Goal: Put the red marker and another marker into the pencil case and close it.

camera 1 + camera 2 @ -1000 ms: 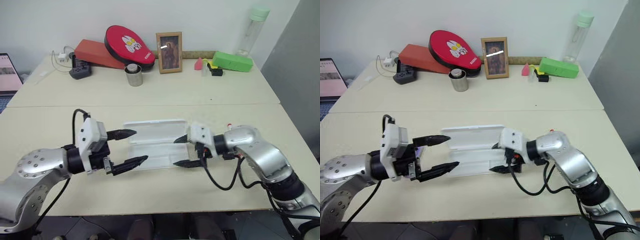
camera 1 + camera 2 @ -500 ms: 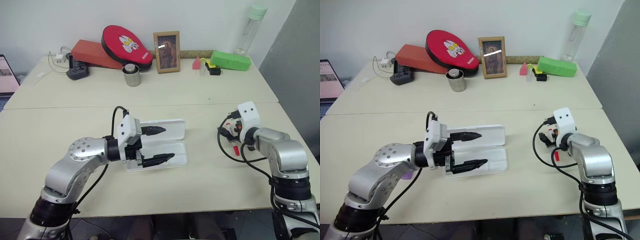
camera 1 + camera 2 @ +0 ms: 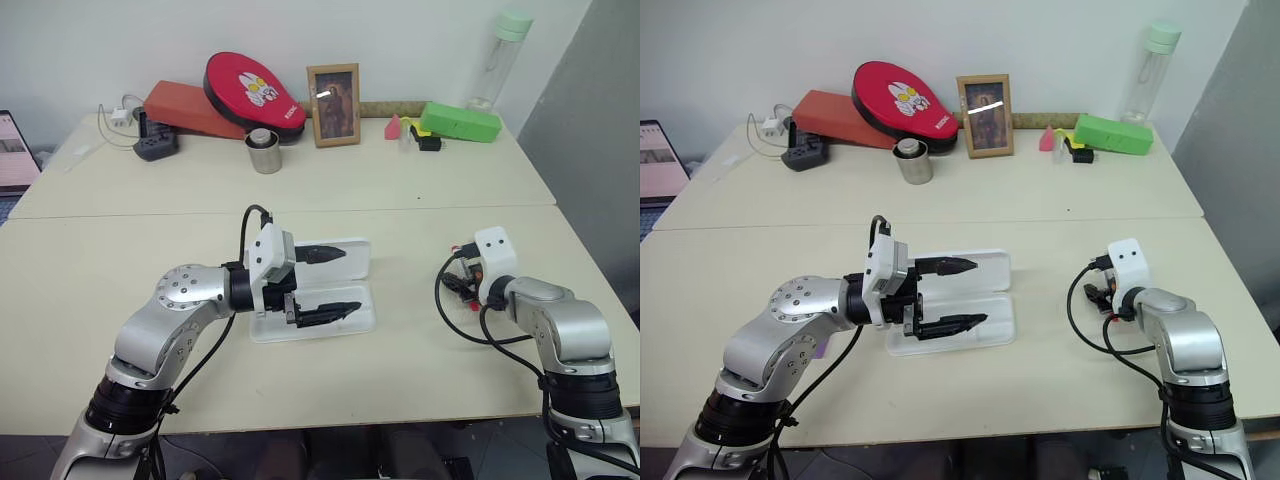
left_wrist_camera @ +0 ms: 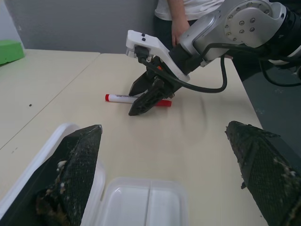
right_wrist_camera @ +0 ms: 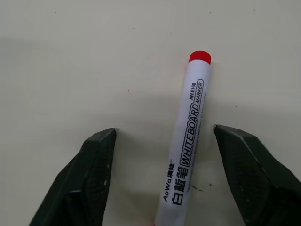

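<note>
The pencil case (image 3: 352, 318) lies open on the table, its lid (image 3: 355, 262) folded back. My left gripper (image 3: 338, 282) hovers over it, open and holding nothing; one finger (image 3: 322, 253) is over the lid and the other above the tray. The red marker (image 5: 186, 155) lies flat on the table to the right. My right gripper (image 4: 133, 101) points down over the red marker (image 4: 118, 98), open, with a finger (image 5: 94, 174) on each side and gaps to the barrel. A bit of purple, probably the other marker (image 3: 821, 350), peeks out under my left forearm.
Along the back of the table stand a red paddle case (image 3: 250, 90), a red box (image 3: 185, 105), a picture frame (image 3: 335, 92), a metal cup (image 3: 265, 152), a green box (image 3: 462, 121) and a bottle (image 3: 500, 60). A person (image 4: 181, 14) stands beyond my right arm.
My right arm swung away from the case to the right and came down over the red marker, its jaws narrowing. My left gripper moved right, over the open case.
</note>
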Available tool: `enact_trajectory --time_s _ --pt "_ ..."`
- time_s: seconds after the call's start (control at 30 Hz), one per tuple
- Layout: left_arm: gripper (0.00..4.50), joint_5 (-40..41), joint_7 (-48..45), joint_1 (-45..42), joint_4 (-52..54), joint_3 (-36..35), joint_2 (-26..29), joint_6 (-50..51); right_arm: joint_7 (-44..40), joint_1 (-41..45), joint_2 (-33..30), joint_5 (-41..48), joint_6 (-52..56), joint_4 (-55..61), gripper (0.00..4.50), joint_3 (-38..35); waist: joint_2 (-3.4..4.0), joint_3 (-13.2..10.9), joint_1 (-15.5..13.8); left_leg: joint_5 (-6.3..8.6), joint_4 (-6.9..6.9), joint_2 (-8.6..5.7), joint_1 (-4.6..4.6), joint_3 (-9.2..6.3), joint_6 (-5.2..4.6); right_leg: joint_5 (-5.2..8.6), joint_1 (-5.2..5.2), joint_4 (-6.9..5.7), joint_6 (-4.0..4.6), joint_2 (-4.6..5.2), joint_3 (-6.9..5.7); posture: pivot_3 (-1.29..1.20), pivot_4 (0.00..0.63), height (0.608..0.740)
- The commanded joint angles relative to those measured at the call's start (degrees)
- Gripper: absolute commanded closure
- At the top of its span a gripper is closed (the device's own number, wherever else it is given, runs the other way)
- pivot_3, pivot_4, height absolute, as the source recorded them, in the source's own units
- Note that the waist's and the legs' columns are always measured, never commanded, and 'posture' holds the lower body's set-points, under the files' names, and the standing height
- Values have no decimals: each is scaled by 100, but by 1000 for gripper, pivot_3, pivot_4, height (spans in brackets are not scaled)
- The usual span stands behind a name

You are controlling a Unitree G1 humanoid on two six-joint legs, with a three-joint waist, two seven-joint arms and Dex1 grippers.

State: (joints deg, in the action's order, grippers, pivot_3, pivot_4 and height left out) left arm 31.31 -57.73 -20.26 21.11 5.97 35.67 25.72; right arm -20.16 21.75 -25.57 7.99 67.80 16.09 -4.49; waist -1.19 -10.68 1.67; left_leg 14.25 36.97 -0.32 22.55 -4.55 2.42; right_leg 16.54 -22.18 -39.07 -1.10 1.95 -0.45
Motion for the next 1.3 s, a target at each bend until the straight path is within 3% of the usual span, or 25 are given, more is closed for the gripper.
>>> enact_trajectory --time_s 0.03,0.33,0.43,0.53,0.67,0.87,0.97,1.07,1.3 --pt "0 35 -9 -54 56 -91 -31 -64 51 -34 -62 41 22 5 2305 -82 0 0 -1 0 0 0 0 0 0 0 0 0 0 0 0 0 150 740" --pt "0 31 80 58 145 -129 -32 -39 -64 36 -263 114 -234 -77 4227 -56 0 0 -3 0 0 -1 1 1 0 0 0 2 0 1 0 0 150 740" --pt "0 72 208 237 230 -286 41 25 -460 159 -474 318 -502 124 4243 -14 0 0 -2 0 0 -1 1 2 0 0 -1 2 -1 2 1 0 150 740" --pt "0 119 387 886 565 -774 312 124 -1974 191 -1281 775 -1274 933 4243 700 15 -9 45 0 -1 1 3 2 0 0 -6 2 -1 0 2 0 150 740" --pt "0 275 568 1616 970 -1430 579 283 -3136 375 -1642 1013 -2382 1209 4243 1340 16 -9 66 7 -6 13 -9 -10 -11 2 -2 8 1 -3 4 0 150 740" --pt "0 553 645 3120 1601 -2896 885 555 -3840 1675 -830 248 -3620 229 4243 3097 13 -8 102 6 -4 49 -27 -7 -10 2 5 8 2 -25 7 0 150 740" --pt "0 734 704 3618 1843 -3354 881 682 -3933 2114 -484 -276 -4128 -478 4243 3645 13 -8 59 6 -5 54 -30 -8 -9 -5 4 8 15 -26 13 0 150 740" --pt "0 851 813 4085 2069 -3744 760 745 -3947 2527 -59 -611 -4451 -1255 4243 3942 9 -7 11 7 -3 52 -21 -8 -7 -6 -2 9 17 -24 12 0 150 740" --pt "0 988 1054 4422 2370 -3926 696 778 -4017 2949 515 -1099 -5016 -2450 4243 4116 7 -6 -13 6 -4 41 -17 -14 -5 -6 -3 9 18 -4 10 0 150 740"
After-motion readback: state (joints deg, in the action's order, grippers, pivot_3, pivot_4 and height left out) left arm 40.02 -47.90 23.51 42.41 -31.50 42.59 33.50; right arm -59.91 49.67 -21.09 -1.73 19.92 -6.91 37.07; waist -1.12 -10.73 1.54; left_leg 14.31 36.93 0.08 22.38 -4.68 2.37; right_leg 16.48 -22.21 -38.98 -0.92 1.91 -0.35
